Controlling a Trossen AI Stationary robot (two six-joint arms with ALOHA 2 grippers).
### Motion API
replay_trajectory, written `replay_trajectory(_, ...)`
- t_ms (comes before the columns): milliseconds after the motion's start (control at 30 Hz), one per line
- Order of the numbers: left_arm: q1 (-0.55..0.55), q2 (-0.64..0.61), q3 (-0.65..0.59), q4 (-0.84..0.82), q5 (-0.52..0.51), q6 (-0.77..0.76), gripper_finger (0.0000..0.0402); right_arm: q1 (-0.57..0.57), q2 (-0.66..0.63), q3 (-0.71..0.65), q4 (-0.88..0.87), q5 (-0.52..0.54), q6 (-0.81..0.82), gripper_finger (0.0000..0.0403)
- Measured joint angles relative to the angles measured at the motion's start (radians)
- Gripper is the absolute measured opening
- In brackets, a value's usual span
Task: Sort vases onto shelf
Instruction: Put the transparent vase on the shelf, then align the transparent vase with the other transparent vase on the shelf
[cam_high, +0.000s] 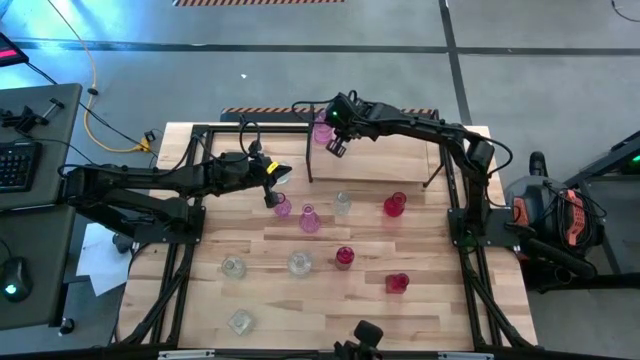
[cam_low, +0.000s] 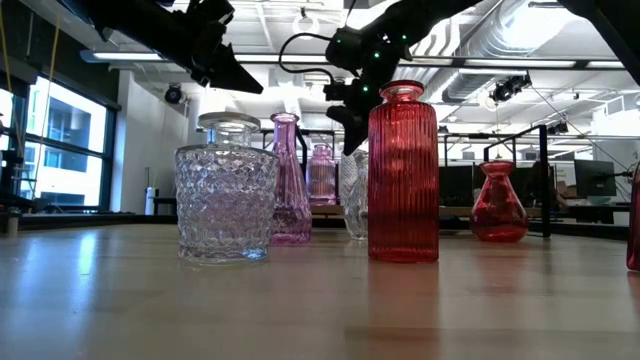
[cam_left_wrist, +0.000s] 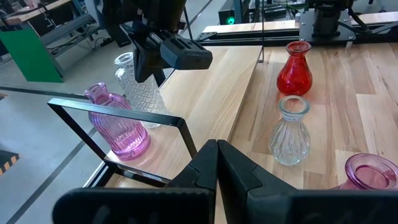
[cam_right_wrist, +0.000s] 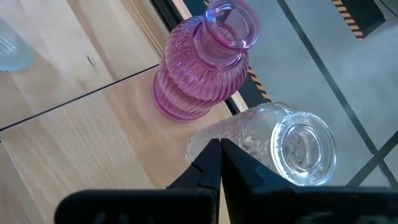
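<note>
Right gripper (cam_high: 337, 148) is hovering over the shelf (cam_high: 420, 160) at the table's far edge, fingers together and holding nothing; a pink ribbed vase (cam_right_wrist: 199, 68) and a clear cut-glass vase (cam_right_wrist: 280, 146) are standing upright on the shelf just beside it. Left gripper (cam_high: 272, 196) is sitting beside the near pink vase (cam_high: 283, 207), fingers together, empty. That vase lies off to the right of the left fingers, long axis vertical, so the left arm looks nearer for the next pick. Other vases are standing scattered on the table (cam_high: 430, 300).
</note>
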Motion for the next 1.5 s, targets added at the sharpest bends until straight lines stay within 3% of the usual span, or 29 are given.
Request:
replay_trajectory(167,0.000,0.000,0.000,0.000,0.000,0.000,0.0000,0.012,0.000,0.000,0.001,-0.031,-0.047,0.0000)
replay_trajectory(400,0.000,0.000,0.000,0.007,0.000,0.009,0.0000,0.115,0.000,0.000,-0.004,-0.055,-0.097,0.0000)
replay_trajectory(600,0.000,0.000,0.000,0.002,0.000,0.009,0.0000,0.239,0.000,0.000,-0.176,-0.051,-0.078,0.0000)
replay_trajectory(800,0.000,0.000,0.000,-0.029,0.000,0.010,0.0000,0.322,0.000,0.000,-0.356,0.106,-0.008,0.0000)
replay_trajectory(1000,0.000,0.000,0.000,-0.035,0.000,0.010,0.0000,0.337,-0.016,0.000,-0.385,0.117,0.007,0.0000)
replay_trajectory(1167,0.000,-0.004,0.000,-0.048,-0.014,0.012,0.0000,0.339,-0.082,0.000,-0.397,0.124,0.049,0.0000)
replay_trajectory(1300,0.000,-0.009,0.000,-0.114,-0.057,0.009,0.0000,0.346,-0.158,0.000,-0.515,0.132,0.166,0.0000)
replay_trajectory(1400,0.000,-0.014,-0.001,-0.132,-0.079,-0.017,0.0000,0.376,-0.217,-0.004,-0.556,0.194,0.228,0.0000)
replay_trajectory(1500,0.004,-0.030,-0.006,-0.130,-0.051,-0.032,0.0000,0.422,-0.294,-0.064,-0.471,0.263,0.224,0.0000)
